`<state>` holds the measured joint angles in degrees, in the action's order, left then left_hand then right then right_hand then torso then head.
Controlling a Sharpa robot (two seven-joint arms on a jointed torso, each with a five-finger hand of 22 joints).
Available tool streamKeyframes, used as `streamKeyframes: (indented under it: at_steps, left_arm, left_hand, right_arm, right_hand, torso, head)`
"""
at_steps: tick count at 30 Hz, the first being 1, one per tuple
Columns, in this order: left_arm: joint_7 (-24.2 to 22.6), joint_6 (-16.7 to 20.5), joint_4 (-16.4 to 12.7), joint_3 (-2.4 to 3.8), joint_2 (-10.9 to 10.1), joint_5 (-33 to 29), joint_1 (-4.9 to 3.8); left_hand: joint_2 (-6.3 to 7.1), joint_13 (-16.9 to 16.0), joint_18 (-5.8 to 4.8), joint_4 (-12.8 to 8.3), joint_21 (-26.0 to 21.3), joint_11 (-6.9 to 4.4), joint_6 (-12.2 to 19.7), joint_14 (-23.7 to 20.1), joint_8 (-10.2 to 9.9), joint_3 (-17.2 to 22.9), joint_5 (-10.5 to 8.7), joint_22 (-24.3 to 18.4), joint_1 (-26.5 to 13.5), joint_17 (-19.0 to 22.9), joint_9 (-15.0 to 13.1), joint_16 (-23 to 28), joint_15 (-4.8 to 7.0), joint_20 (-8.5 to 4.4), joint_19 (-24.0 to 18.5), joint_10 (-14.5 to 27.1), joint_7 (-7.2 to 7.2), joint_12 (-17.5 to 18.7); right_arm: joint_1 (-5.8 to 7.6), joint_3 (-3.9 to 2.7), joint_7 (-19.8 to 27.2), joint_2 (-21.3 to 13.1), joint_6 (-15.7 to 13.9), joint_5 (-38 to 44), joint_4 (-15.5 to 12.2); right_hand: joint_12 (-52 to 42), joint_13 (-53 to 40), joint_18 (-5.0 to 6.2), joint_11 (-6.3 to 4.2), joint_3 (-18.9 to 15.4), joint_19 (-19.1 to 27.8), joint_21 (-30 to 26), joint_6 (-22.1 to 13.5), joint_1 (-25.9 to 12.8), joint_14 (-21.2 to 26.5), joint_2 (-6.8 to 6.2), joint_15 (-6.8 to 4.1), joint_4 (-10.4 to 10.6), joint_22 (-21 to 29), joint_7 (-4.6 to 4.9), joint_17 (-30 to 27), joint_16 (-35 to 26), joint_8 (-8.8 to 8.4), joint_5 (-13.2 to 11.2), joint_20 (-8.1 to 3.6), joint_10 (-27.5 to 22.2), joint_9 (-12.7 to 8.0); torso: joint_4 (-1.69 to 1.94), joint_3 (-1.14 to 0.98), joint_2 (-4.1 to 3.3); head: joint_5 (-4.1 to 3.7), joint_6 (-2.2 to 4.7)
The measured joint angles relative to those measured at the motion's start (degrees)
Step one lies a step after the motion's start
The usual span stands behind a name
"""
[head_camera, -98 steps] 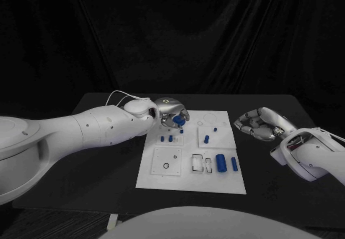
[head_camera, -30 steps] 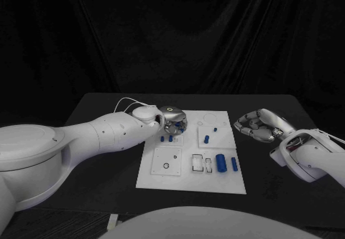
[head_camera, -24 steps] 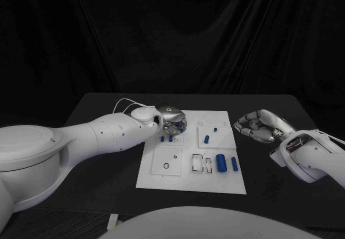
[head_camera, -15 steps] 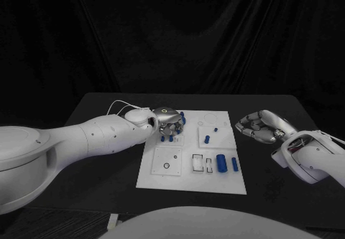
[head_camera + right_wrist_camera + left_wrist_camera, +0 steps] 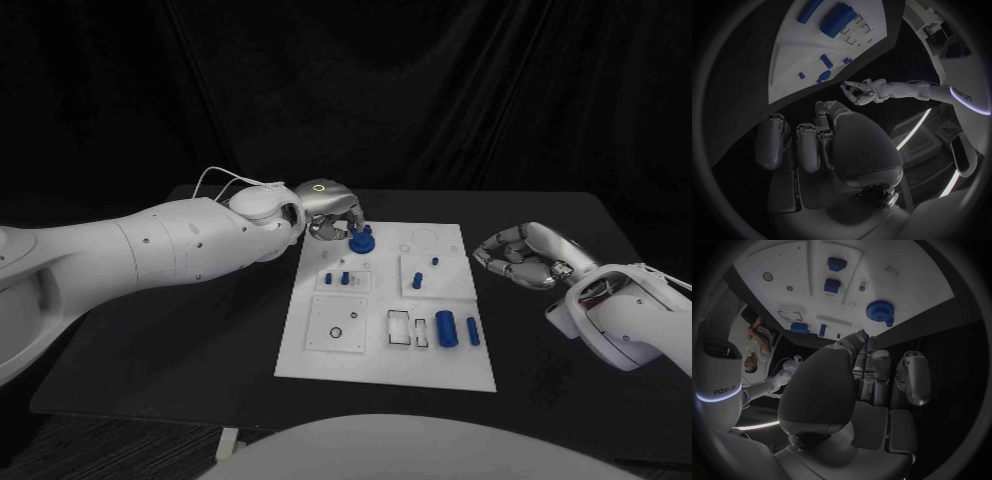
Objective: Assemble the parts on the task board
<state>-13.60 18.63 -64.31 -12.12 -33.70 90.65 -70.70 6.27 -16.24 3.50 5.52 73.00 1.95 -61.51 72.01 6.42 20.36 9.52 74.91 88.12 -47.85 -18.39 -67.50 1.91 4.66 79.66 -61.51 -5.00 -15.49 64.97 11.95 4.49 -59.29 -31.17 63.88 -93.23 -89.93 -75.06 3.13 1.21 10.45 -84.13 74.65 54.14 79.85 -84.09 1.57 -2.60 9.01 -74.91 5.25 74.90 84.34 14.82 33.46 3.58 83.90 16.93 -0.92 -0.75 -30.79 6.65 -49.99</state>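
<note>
The white task board [image 5: 382,355] lies in the middle of the black table. A round blue part [image 5: 361,241] stands on its far left corner. My left hand [image 5: 329,208] hovers just off that corner, fingers bent and holding a small blue part. In the left wrist view the round blue part [image 5: 879,310] sits on the board [image 5: 804,270] a little beyond my fingertips [image 5: 862,336]. My right hand [image 5: 522,255] hangs right of the board with its fingers curled in on nothing. The right wrist view shows the curled right hand [image 5: 823,150] and the left hand [image 5: 859,91] across the board [image 5: 798,60].
Small blue pegs [image 5: 336,278] [image 5: 415,280] stand in the board's middle row. A thick blue cylinder [image 5: 446,328] and a slimmer one [image 5: 472,330] lie near its right side. Bare black table [image 5: 216,330] lies on both sides of the board.
My left hand picked up a small blue part near the round one, which still stands on the board's far left corner. The hand has moved a little up and toward the board's far edge. The right hand stayed put.
</note>
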Motion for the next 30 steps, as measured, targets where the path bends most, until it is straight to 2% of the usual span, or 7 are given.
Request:
streamKeyframes:
  at_steps: [4,11,17,30]
  left_arm:
    - [0.4,-0.6,-0.3,-0.03,0.0,0.0,-0.27]
    - [0.9,-2.7,-0.2,-0.06,-0.3,0.0,-0.20]
    - [1.5,-4.1,0.1,-0.06,-0.8,0.0,0.82]
    - [2.4,-4.7,1.1,-0.09,-0.3,0.0,2.68]
  left_hand:
    - [0.09,0.5,0.00,0.1,-0.4,-0.04,0.2,-0.1,-0.3,0.1,0.00,0.0,-0.1,0.8,0.2,0.5,0.14,0.04,-0.2,0.5,0.21,1.0]
    - [0.32,1.0,-0.01,0.3,-1.0,0.11,0.2,-0.8,-0.3,0.2,-0.36,0.0,-0.3,1.9,0.3,1.3,-0.08,0.04,-0.6,0.7,0.21,1.8]
    - [0.39,1.2,0.00,0.4,-1.4,0.31,0.2,-1.0,-0.3,0.4,-0.36,0.0,-0.4,2.3,0.4,1.8,-0.29,0.04,-0.6,0.9,0.21,2.2]
    - [0.39,1.4,0.00,0.4,-1.4,0.31,0.1,-1.0,-0.6,0.4,-0.36,0.0,-0.4,2.4,0.5,1.8,-0.29,0.04,-0.6,0.9,0.06,2.5]
  right_arm:
    - [-0.06,0.00,0.0,0.1,0.1,0.0,0.0]
    - [-0.10,0.00,0.0,0.1,0.2,0.0,0.1]
    - [-0.39,0.00,0.0,0.2,0.2,0.0,0.2]
    - [-0.76,0.00,0.0,0.2,0.2,0.0,0.1]
  right_hand:
    - [0.0,0.0,0.00,0.00,0.0,0.0,-0.1,0.0,0.0,0.0,0.00,0.00,0.0,0.0,0.00,0.0,0.0,0.00,0.0,0.00,0.0,0.0]
    - [0.0,0.0,0.00,0.00,0.0,0.0,-0.1,0.0,0.0,0.0,0.00,0.00,0.0,0.0,0.00,0.0,0.0,0.00,0.0,0.00,0.0,0.0]
    - [0.0,0.0,0.00,0.00,0.0,0.0,-0.4,0.0,0.0,0.0,0.00,0.00,0.0,0.0,0.00,0.0,0.0,0.00,0.0,0.00,0.0,0.0]
    - [0.0,0.0,0.00,0.00,0.0,0.0,-0.4,0.0,0.0,0.0,0.00,0.00,0.0,0.0,0.00,0.0,0.0,0.00,0.0,0.00,0.0,0.0]
  torso:
    - [-0.01,0.00,-0.01]
    - [-0.02,-0.01,-0.02]
    - [-0.01,0.00,-0.02]
    - [-0.02,0.00,-0.04]
  head:
    - [0.01,0.00]
    - [0.37,0.00]
    - [0.60,0.00]
    - [0.58,0.00]
